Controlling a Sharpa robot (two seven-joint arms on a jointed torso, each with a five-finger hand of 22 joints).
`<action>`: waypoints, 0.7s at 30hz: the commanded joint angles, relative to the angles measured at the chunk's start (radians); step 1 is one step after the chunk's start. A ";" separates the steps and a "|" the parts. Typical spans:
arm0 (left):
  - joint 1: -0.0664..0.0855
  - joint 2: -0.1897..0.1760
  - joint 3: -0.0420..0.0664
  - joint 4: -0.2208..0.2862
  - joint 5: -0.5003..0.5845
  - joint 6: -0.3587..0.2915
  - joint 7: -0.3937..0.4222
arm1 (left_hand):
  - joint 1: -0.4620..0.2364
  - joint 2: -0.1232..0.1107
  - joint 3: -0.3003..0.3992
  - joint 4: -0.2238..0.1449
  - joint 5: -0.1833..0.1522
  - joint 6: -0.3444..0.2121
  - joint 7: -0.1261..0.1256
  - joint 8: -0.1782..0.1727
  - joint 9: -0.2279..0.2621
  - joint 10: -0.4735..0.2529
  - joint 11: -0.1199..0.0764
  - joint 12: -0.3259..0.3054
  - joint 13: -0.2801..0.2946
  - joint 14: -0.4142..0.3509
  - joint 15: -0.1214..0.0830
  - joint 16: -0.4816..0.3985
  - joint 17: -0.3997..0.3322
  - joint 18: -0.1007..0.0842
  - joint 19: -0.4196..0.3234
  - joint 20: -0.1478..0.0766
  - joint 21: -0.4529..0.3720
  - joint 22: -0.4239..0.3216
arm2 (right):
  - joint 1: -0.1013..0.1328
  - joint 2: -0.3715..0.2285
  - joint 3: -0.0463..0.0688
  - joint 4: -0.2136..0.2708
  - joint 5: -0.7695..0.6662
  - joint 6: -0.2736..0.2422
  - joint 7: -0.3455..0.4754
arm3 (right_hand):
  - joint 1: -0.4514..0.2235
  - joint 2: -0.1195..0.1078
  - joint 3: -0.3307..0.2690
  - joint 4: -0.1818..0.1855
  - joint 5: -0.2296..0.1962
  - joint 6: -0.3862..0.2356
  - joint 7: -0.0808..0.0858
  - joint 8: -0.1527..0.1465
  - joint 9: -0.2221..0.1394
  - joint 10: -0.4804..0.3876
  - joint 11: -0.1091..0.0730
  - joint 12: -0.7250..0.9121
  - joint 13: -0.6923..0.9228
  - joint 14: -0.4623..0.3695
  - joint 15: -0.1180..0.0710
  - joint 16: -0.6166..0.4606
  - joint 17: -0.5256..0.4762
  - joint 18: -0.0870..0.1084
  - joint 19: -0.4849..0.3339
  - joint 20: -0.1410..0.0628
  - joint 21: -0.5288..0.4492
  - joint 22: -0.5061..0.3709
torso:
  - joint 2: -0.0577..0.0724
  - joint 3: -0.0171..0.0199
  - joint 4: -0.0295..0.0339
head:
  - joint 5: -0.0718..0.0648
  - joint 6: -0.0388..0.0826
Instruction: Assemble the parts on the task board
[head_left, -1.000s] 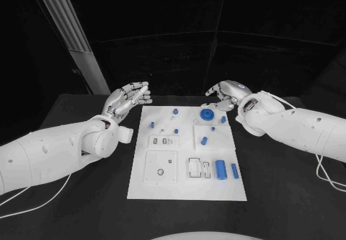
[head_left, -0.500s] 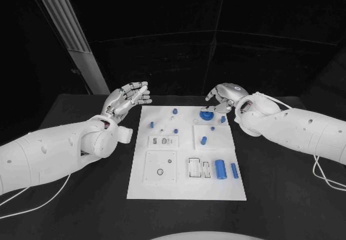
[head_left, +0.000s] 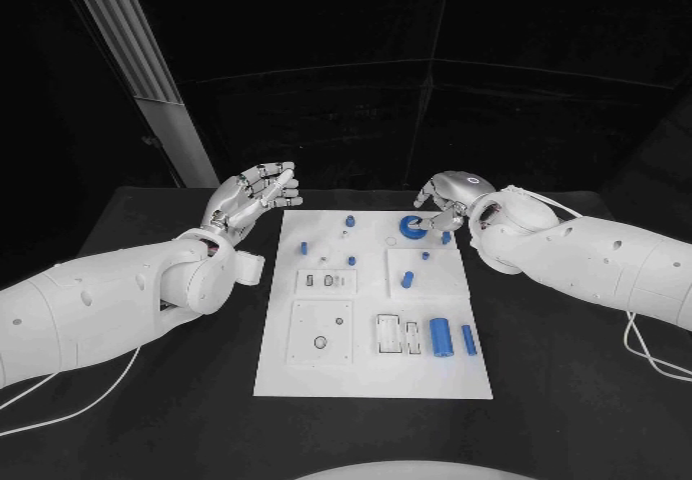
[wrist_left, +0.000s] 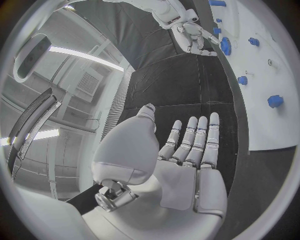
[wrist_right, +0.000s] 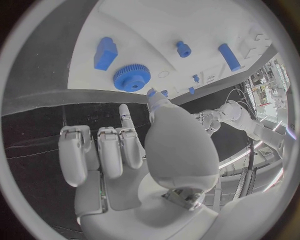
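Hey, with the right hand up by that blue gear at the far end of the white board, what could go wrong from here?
The right hand hovers beside the round blue toothed gear with fingers partly curled, holding nothing; a poorly aimed closing might push the gear instead of gripping it. A small blue block lies beside the gear and could get knocked. The white task board shows no clamp, so a sideways push might slide it.

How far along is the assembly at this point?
Early. Done: nothing clearly assembled. In hand: nothing; the right hand reaches over the blue gear, the left hand hovers open beside the task board. Left: the loose blue cylinders and other parts.
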 joint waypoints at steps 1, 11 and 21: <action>0.001 -0.001 0.001 0.001 -0.005 0.012 0.193 | 0.003 0.008 0.000 0.001 0.006 -0.006 0.148 -0.006 -0.001 -0.007 -0.001 -0.006 0.000 -0.007 0.003 -0.007 0.000 -0.002 -0.006 0.001 -0.004 -0.002 | 0.001 0.000 0.000 0.007 -0.015 0.040 -0.028 | 0.015 0.001 0.003 0.001 0.009 0.003 0.008 -0.002 0.001 0.104 0.004 0.003 0.263 0.102 0.008 0.002 0.263 -0.007 0.105 0.005 0.003 0.263 | 0.000 -0.0004 -0.0001 | -0.001 -0.002; 0.001 -0.002 0.001 0.001 -0.005 0.011 0.192 | 0.004 0.009 0.000 0.001 0.007 -0.006 0.148 -0.006 -0.001 -0.007 -0.001 -0.007 0.000 -0.008 0.003 -0.007 0.000 -0.003 -0.007 0.001 -0.004 -0.002 | 0.001 0.001 0.000 0.010 -0.020 0.064 -0.038 | 0.053 0.002 0.012 -0.004 0.046 0.007 0.007 -0.003 0.002 0.104 0.004 0.003 0.263 0.102 0.008 0.002 0.263 -0.007 0.105 0.006 0.003 0.263 | 0.000 -0.0003 0.0007 | -0.001 -0.006; 0.001 -0.002 0.001 0.001 -0.005 0.013 0.190 | 0.004 0.009 0.000 0.001 0.007 -0.006 0.148 -0.006 -0.001 -0.007 -0.001 -0.007 0.000 -0.008 0.003 -0.007 0.000 -0.003 -0.007 0.001 -0.004 -0.002 | 0.001 0.008 0.000 0.005 -0.028 0.093 -0.060 | 0.063 0.000 0.012 -0.005 0.051 0.003 0.006 -0.007 0.001 0.104 0.003 0.003 0.263 0.102 0.007 0.002 0.263 -0.007 0.105 0.005 0.003 0.263 | -0.001 -0.0006 0.0002 | -0.004 -0.003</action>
